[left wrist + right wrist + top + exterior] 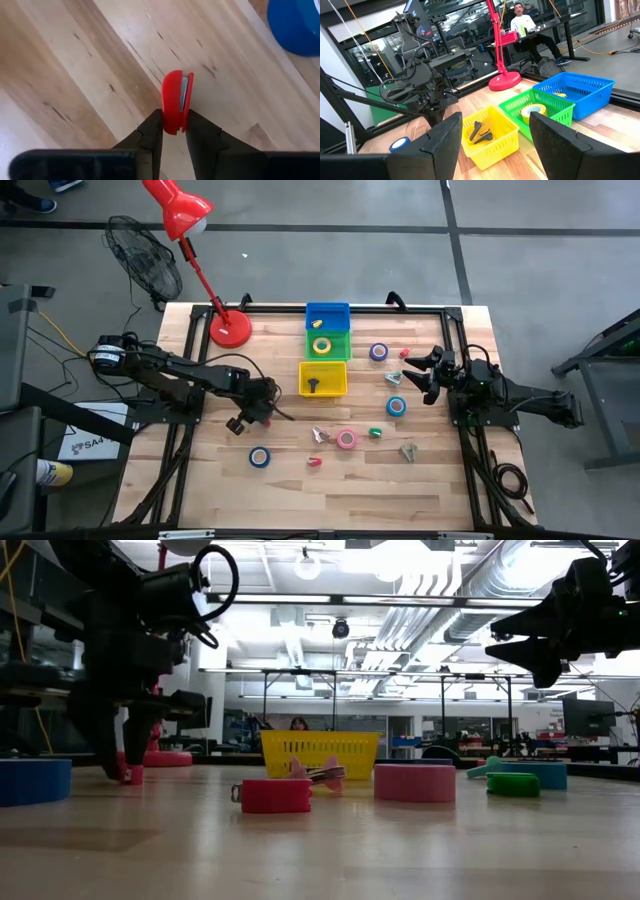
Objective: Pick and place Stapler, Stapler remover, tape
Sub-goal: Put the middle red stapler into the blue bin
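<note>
A small red stapler (176,97) with a metal strip along it lies on its side on the wood left of the middle, with my left gripper (262,418) shut on it. A blue tape roll (260,457) lies just nearer on the table. Pink tape (347,439), blue tape (397,406) and purple tape (378,352) lie flat to the right. A pale stapler remover (320,435) rests beside the pink roll. My right gripper (425,380) hovers open and level at the table's right side, holding nothing. My left gripper pinches the stapler's end (174,127) between its two fingers (150,131), one on each broad side. The fingers come steeply from above, slanting from the table's left. In the low view the stapler (131,775) sits on the tabletop between the fingertips.
Blue (327,312), green (345,344) and yellow (336,390) baskets stand in a row at the far middle; the green one holds a yellow tape roll, the yellow one a dark tool. A red desk lamp (229,328) stands far left. Small red, green and grey pieces lie near the pink roll.
</note>
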